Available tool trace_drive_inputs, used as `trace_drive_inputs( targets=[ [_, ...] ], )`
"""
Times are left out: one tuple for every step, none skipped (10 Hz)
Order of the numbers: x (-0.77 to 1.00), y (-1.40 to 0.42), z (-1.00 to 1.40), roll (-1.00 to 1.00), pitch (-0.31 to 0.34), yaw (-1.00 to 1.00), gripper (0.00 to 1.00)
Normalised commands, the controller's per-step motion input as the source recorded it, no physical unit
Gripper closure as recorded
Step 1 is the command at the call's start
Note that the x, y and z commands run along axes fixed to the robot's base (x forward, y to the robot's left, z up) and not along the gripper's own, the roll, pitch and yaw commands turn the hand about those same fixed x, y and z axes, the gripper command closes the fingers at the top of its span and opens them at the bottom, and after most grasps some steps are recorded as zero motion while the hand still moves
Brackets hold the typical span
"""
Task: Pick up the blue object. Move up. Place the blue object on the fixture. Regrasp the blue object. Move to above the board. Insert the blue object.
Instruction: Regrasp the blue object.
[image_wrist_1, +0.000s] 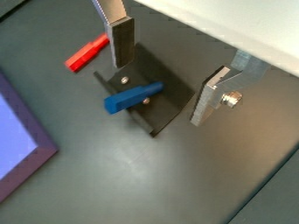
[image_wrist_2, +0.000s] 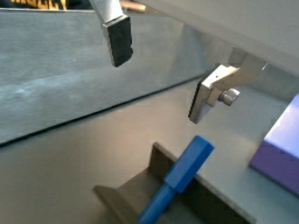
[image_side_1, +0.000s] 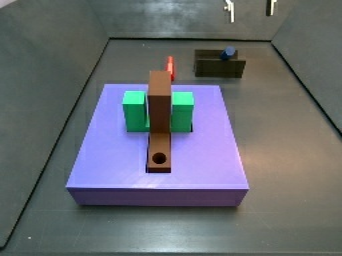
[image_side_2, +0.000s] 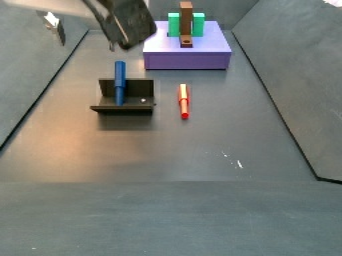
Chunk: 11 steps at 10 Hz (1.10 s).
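Observation:
The blue object (image_wrist_1: 132, 97) is a slim peg resting on the dark fixture (image_wrist_1: 165, 111), free of the fingers. It leans across the fixture's upright wall (image_wrist_2: 128, 197); the blue object (image_wrist_2: 177, 179) shows there too. My gripper (image_wrist_1: 160, 93) hangs open above them, its two silver fingers spread wide with nothing between the pads. In a side view the gripper (image_side_1: 249, 8) is high over the fixture (image_side_1: 214, 68) and blue object (image_side_1: 229, 52). The lavender board (image_side_1: 107, 150) carries two green blocks (image_side_1: 135, 110) and a brown bar (image_side_1: 160, 115) with a round hole.
A red peg (image_side_2: 183, 100) lies on the dark floor beside the fixture (image_side_2: 123, 104). Sloping grey walls enclose the floor on both sides. The red peg (image_wrist_1: 84, 54) also shows near one finger.

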Motion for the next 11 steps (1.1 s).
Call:
trace_drive_inputs(
  targets=[
    [0.0,0.0,0.13,1.0,0.114,0.08,0.0],
    [0.0,0.0,0.1,1.0,0.109,0.07,0.0],
    [-0.01,0.0,0.01,1.0,0.083,0.08,0.0],
    [-0.03,-0.05,0.0,1.0,0.04,0.11,0.0],
    [0.0,-0.01,-0.05,1.0,0.0,0.29,0.0],
    [0.0,0.0,-0.06,1.0,0.0,0.32,0.0],
    [0.0,0.0,-0.04,1.0,0.0,0.31,0.0],
    [0.0,0.02,-0.03,1.0,0.0,0.29,0.0],
    [0.0,0.02,-0.02,1.0,0.0,0.29,0.0],
    [0.0,0.0,-0.09,1.0,0.0,0.29,0.0],
    [-0.06,-0.01,-0.13,1.0,0.0,0.27,0.0]
  ],
)
